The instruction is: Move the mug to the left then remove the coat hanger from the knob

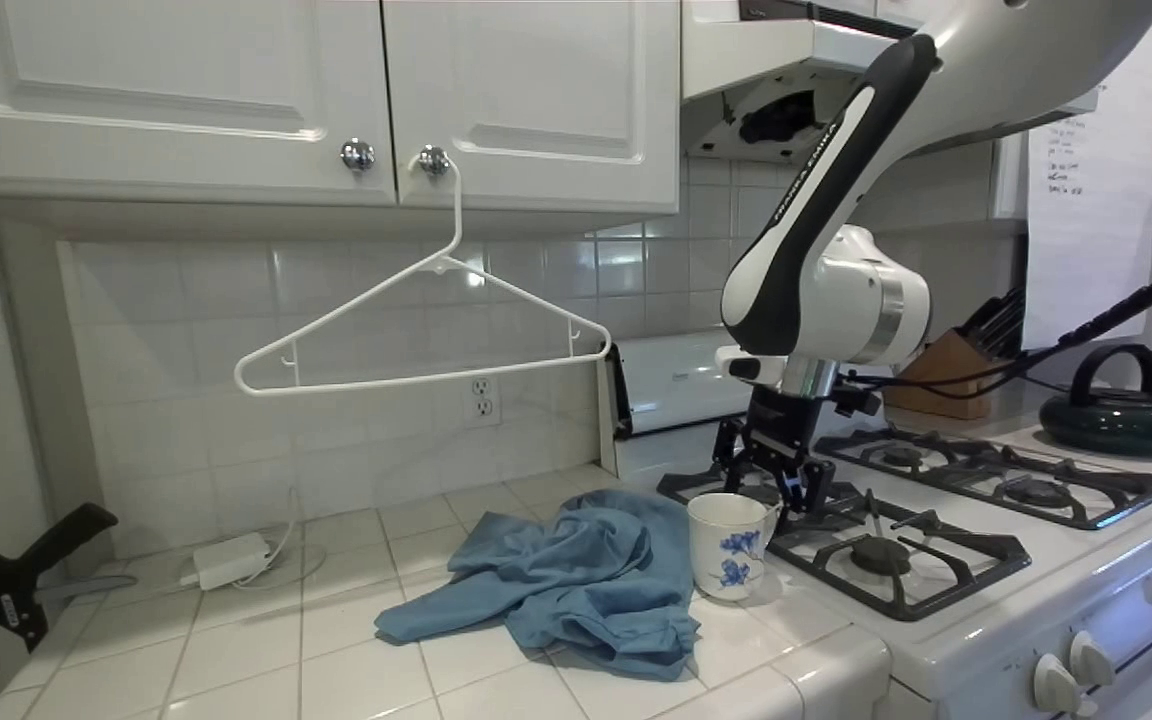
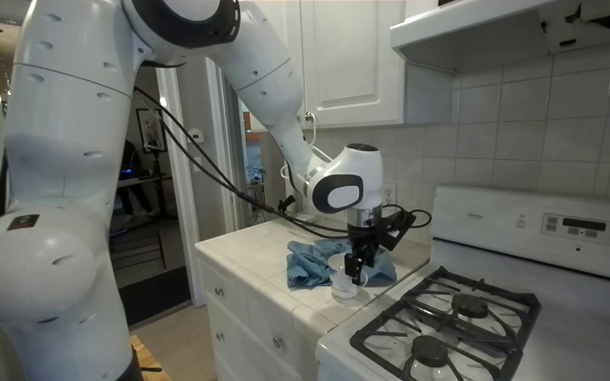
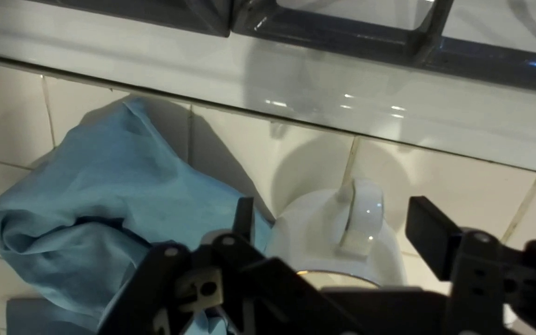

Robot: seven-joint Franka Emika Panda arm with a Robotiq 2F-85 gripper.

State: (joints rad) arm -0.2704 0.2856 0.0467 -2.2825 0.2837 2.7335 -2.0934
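The white mug with blue flowers (image 1: 721, 560) stands upright on the tiled counter by the stove edge. It also shows in an exterior view (image 2: 341, 283) and in the wrist view (image 3: 291, 237), its handle between the spread fingers. My gripper (image 1: 764, 500) is open just above and beside the mug. In the wrist view the gripper (image 3: 337, 225) has gaps on both sides of the handle. The white coat hanger (image 1: 426, 379) hangs by its hook from the right silver knob (image 1: 433, 160). In an exterior view the hanger (image 2: 314, 129) is partly hidden by the arm.
A crumpled blue cloth (image 1: 596, 570) lies against or close beside the mug. The stove's black grates (image 1: 901, 600) rise on the mug's other side. A white adapter (image 1: 231, 560) and a black-handled tool (image 1: 46, 560) lie at the far counter end. Cabinets (image 1: 536, 100) overhang the counter.
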